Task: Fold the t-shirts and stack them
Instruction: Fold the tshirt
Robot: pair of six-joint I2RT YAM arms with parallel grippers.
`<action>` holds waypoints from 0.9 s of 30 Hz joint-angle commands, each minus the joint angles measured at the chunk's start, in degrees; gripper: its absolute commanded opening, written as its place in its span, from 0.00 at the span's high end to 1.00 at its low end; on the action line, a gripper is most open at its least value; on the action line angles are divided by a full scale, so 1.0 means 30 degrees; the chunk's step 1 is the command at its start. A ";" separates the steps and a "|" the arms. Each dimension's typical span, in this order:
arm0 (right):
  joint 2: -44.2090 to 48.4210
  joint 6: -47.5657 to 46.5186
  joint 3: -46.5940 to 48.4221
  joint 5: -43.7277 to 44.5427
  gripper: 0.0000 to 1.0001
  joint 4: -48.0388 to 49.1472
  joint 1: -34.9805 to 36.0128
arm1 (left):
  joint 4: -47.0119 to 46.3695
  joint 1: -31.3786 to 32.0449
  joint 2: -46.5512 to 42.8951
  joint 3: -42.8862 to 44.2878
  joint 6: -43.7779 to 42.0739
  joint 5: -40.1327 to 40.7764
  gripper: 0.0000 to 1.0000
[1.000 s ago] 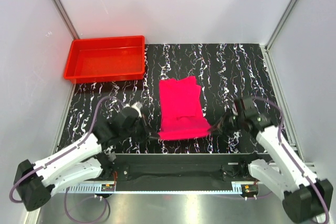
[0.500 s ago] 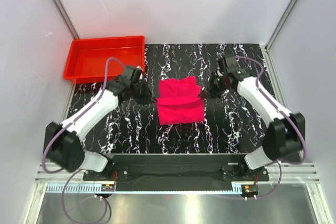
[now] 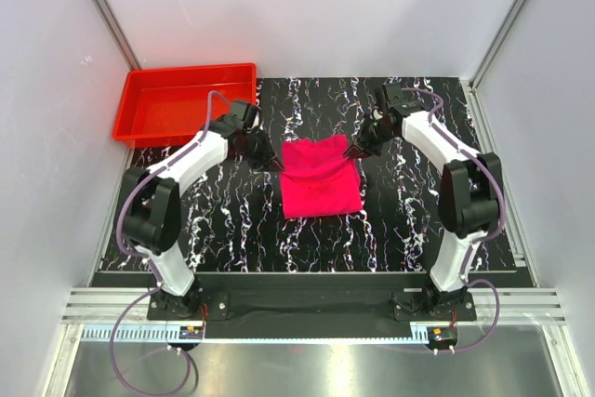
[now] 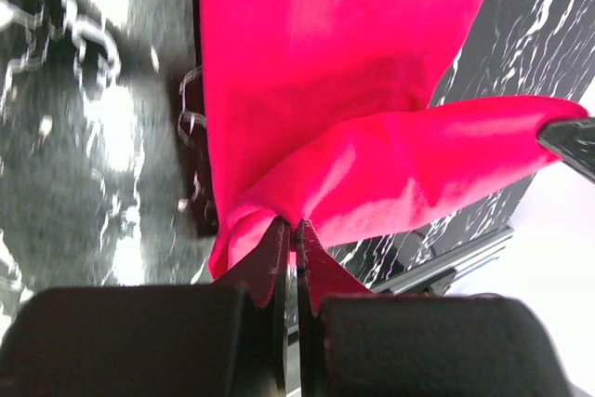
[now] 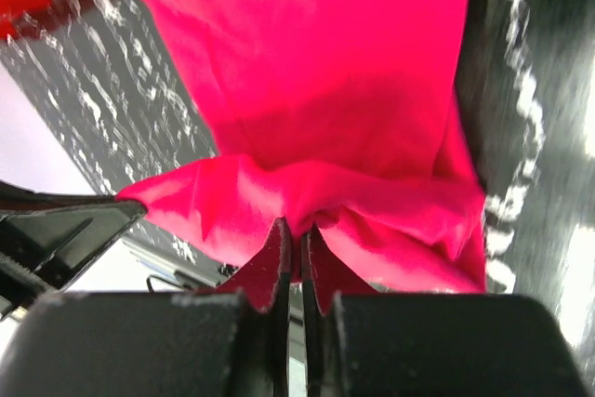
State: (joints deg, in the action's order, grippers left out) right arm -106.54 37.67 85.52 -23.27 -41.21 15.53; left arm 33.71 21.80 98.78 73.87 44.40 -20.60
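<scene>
While the left hand [image 3: 276, 164] pinches the t-shirt [image 3: 321, 185], the right hand [image 3: 350, 152] pinches likewise.

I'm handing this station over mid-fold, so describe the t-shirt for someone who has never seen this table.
On the black, white-veined table, look to the middle, right of the red tray in the far left corner. The t-shirt is the folded magenta-pink cloth there, pinched near its far corners by the left gripper and right gripper. Unlike the rigid tray, it is soft cloth.
</scene>
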 commanded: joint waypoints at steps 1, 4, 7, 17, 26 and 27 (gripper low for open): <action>-0.1511 -0.0981 0.1551 -0.1207 0.94 0.1313 -0.0576 | -0.1802 -0.0412 0.1229 0.1597 -0.0444 -0.1364 1.00; -0.2800 -0.1393 0.2635 -0.1735 0.91 0.1461 -0.0723 | -0.2008 -0.0588 0.2344 0.2416 -0.0825 -0.1454 1.00; -0.3914 -0.1570 0.3777 -0.2087 0.89 0.1491 -0.1015 | -0.2681 -0.0851 0.3105 0.3147 -0.0943 -0.1366 1.00; -0.3189 -0.1660 0.3987 -0.2293 0.89 0.0963 -0.1221 | -0.3708 -0.1144 0.2581 0.3943 -0.0826 -0.1570 1.00; -0.1812 -0.1249 0.4045 -0.2089 0.89 0.0641 -0.1192 | -0.3943 -0.1174 0.1413 0.4120 -0.0855 -0.1455 1.00; -0.1665 -0.1219 0.4015 -0.2059 0.89 0.0612 -0.1192 | -0.4088 -0.1174 0.1234 0.4002 -0.0797 -0.1280 1.00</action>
State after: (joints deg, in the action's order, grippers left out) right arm -116.90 33.47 97.14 -28.60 -39.70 12.23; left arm 25.06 18.63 108.64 83.88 42.46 -24.16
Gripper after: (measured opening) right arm 0.113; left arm 0.024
